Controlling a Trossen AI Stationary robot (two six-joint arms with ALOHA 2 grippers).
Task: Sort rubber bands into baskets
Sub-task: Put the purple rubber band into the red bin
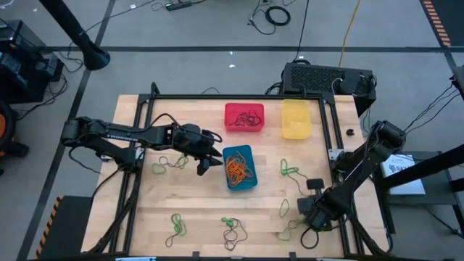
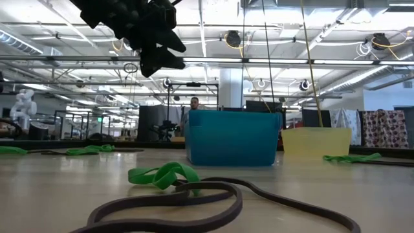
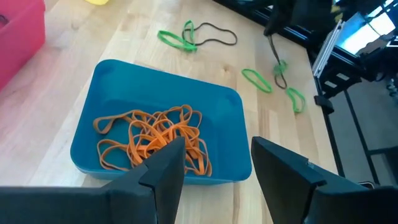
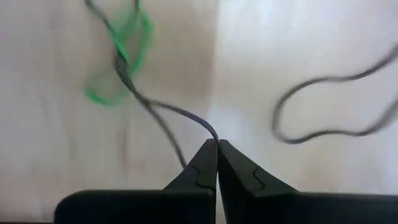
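- Nearest the low camera, a dark band (image 2: pixel 194 200) lies looped on the table (image 2: pixel 52 194) with a green band (image 2: pixel 165 175) touching it just behind.
- Right pincer (image 4: pixel 217 163) is down at the near right part of the table, fingers pressed together on a thin dark band (image 4: pixel 168 118) that runs straight out ahead of the tips.
- That dark band is tangled with a green band (image 4: pixel 118 62) a little way ahead of the right pincer; a second dark loop (image 4: pixel 323 106) lies loose off to one side.
- Left pincer (image 3: pixel 214 165) hangs above the table with its fingers apart and nothing between them; the blue basket (image 3: pixel 84 143), holding a heap of orange bands (image 3: pixel 155 140), sits directly below and ahead of it.
- Red basket (image 1: pixel 243 118), with dark bands inside, and yellow basket (image 1: pixel 296 119) stand beyond the blue one, well apart from the right pincer.
- Loose green and dark bands remain scattered along the near edge and both sides, so sorting appears partly done.
- Risk: lifting the pinched dark band is likely to drag the tangled green one along, putting two colours in one basket.
- Risk: the hold is at the very tips on a thin strand, so it may slip out during the carry to the red basket.
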